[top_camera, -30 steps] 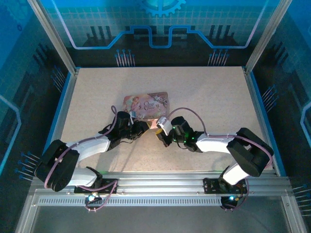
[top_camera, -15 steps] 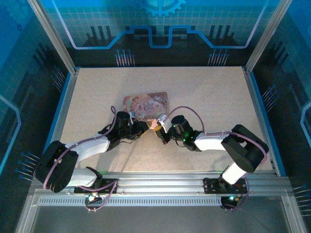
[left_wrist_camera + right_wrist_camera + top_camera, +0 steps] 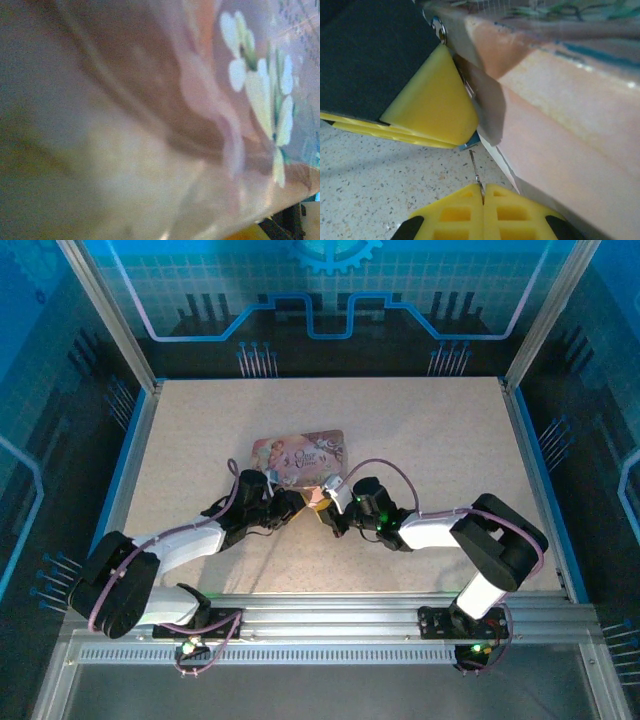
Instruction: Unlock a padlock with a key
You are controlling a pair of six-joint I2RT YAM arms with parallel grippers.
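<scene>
Right gripper (image 3: 482, 192) is clamped tight on the key (image 3: 475, 169), yellow fingertips pressed together, the thin blade poking up out of them. The blade's tip reaches up to a sliver of blue, the padlock (image 3: 471, 144). I see it tucked under a yellow pad (image 3: 427, 102) of the left gripper (image 3: 296, 502), hard against the pink box (image 3: 560, 130). From above, both grippers meet nose to nose at the box's near edge, mid-table (image 3: 430, 440). Left fingers, closed or not? I can't tell, the gap is hidden. Left wrist camera gives me blurred flower print, pressed very close.
</scene>
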